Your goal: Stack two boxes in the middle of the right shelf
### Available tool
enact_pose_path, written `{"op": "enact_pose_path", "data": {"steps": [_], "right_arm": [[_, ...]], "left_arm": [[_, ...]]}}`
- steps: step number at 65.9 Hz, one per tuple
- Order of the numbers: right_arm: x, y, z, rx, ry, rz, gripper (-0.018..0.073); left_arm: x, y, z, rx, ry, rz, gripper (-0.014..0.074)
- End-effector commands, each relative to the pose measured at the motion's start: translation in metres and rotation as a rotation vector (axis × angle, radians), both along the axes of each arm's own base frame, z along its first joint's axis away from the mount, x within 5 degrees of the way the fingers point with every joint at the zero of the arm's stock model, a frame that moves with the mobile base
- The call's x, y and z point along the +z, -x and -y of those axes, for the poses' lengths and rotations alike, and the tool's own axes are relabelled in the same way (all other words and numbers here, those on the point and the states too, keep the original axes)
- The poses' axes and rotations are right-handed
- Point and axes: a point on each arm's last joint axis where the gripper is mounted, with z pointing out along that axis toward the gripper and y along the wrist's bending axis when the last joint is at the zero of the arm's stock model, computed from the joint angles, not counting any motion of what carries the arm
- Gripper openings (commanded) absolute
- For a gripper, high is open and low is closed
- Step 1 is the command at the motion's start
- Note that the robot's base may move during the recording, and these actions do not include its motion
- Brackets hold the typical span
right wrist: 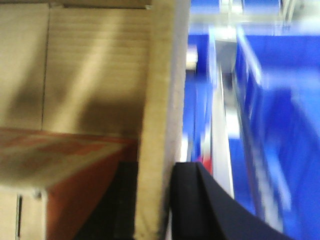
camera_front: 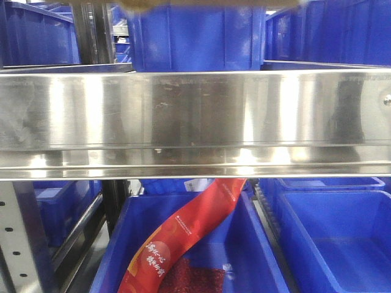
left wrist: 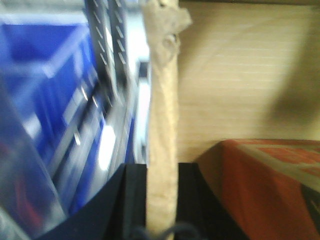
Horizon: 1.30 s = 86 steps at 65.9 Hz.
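A tan cardboard box is held by both arms. In the left wrist view my left gripper (left wrist: 162, 172) is shut on the box's left wall (left wrist: 162, 110), whose torn edge runs up the frame; the box's inside (left wrist: 240, 75) holds a red packet (left wrist: 270, 185). In the right wrist view my right gripper (right wrist: 155, 172) is shut on the box's right wall (right wrist: 160, 90), with the same red packet (right wrist: 65, 165) inside. In the front view only a tan strip of the box (camera_front: 201, 5) shows at the top edge, above the shelf's shiny steel rail (camera_front: 195, 122). A second box is out of view.
Blue plastic bins stand behind the rail (camera_front: 195, 36) and below it (camera_front: 336, 238). The lower middle bin (camera_front: 256, 256) holds a red printed bag (camera_front: 183, 238). A grey perforated upright (camera_front: 15, 244) stands at lower left. Blue bins (right wrist: 280, 125) blur beside the box.
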Motion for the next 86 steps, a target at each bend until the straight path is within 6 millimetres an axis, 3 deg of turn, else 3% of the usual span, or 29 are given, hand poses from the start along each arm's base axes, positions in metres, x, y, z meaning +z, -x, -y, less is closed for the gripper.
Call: {"op": "enact_pose_path", "data": {"steps": [1,19,33,39,48,56,63,75,80,86], "right_arm": [[-0.001,0.000,0.005,-0.044,-0.007,-0.030,-0.0153],[-0.023,-0.015,-0.002,-0.059,0.013,-0.159,-0.0153],[-0.034,-0.026,-0.007,-0.059,0.026,-0.191,-0.0134],[-0.035,-0.027,-0.007,-0.059,0.027,-0.194,-0.0022],[-0.034,-0.028,-0.008,-0.056,0.025,-0.187,0.0314],[-0.034,-0.028,-0.008,-0.052,0.022,-0.176,0.0422],[-0.033,-0.029,-0.008,-0.050,0.021,-0.170,0.0423],[-0.027,-0.021,-0.005,-0.054,0.014,-0.161,0.0387],[-0.025,-0.018,-0.004,-0.056,0.014,-0.162,0.0288],[-0.026,-0.017,-0.003,-0.062,0.017,-0.177,0.0067]], "left_arm": [[0.001,0.004,-0.003,0.002,0.000,-0.032,-0.0111],[-0.034,-0.023,0.001,-0.032,0.034,-0.252,-0.0111],[-0.049,-0.039,0.001,-0.008,0.036,-0.315,-0.0111],[-0.051,-0.042,0.002,-0.007,0.033,-0.321,-0.0077],[-0.052,-0.042,0.002,-0.007,0.032,-0.322,0.0170],[-0.051,-0.043,0.002,-0.011,0.034,-0.313,0.0341],[-0.049,-0.043,0.002,-0.016,0.038,-0.298,0.0395],[-0.034,-0.031,-0.002,-0.031,0.061,-0.229,0.0332],[-0.028,-0.023,-0.005,-0.034,0.072,-0.212,0.0239],[-0.023,-0.017,-0.008,-0.035,0.082,-0.209,0.0085]]}}
